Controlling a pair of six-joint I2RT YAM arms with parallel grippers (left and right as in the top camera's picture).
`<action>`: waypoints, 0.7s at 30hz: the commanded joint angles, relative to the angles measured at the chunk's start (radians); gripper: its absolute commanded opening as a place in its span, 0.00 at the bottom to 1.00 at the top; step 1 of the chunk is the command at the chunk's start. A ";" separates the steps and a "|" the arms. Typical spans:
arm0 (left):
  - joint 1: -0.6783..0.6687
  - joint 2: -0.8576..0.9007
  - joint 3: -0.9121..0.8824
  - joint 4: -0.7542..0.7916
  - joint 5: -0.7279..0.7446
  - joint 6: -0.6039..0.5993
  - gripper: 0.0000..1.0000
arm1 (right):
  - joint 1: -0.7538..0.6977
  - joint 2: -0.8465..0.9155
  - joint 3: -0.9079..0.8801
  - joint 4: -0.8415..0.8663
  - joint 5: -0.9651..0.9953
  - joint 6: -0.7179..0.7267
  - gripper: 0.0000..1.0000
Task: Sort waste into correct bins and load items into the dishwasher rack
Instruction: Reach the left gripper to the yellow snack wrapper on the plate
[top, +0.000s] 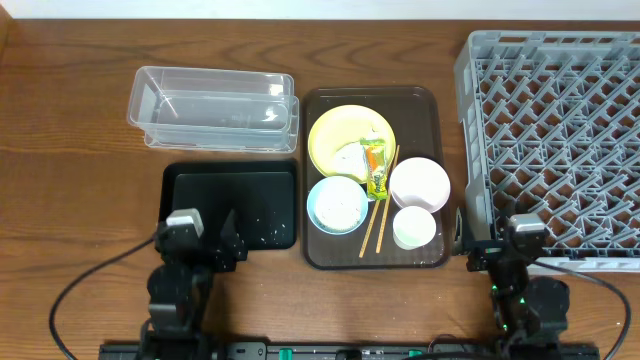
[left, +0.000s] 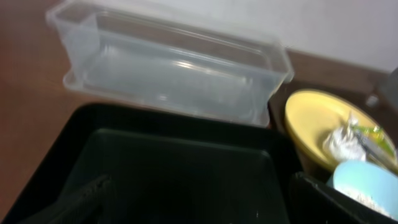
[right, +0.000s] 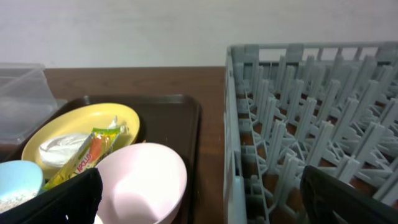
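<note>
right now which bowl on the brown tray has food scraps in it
The light blue bowl, nearest the black tray: white rice-like scraps lie in it. The white-pink bowl looks empty.

Wooden table (top: 60, 120): clear tub (top: 210, 102), black tray (top: 230, 205), brown tray (top: 417, 108), grey rack (top: 550, 130).

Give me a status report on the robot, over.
Left gripper open over black tray. Right gripper open by dishwasher rack. Yellow plate, blue bowl, pink bowl, cup, chopsticks, wrapper on brown tray. Rack empty, nothing blocking.
</note>
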 joint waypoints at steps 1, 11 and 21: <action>0.005 0.131 0.163 -0.050 -0.003 -0.013 0.91 | 0.006 0.082 0.123 -0.050 0.028 0.032 0.99; 0.005 0.677 0.652 -0.501 0.052 -0.013 0.90 | 0.006 0.526 0.563 -0.451 0.028 0.031 0.99; 0.005 0.896 0.809 -0.627 0.095 -0.013 0.91 | 0.006 0.787 0.758 -0.602 0.026 0.021 0.99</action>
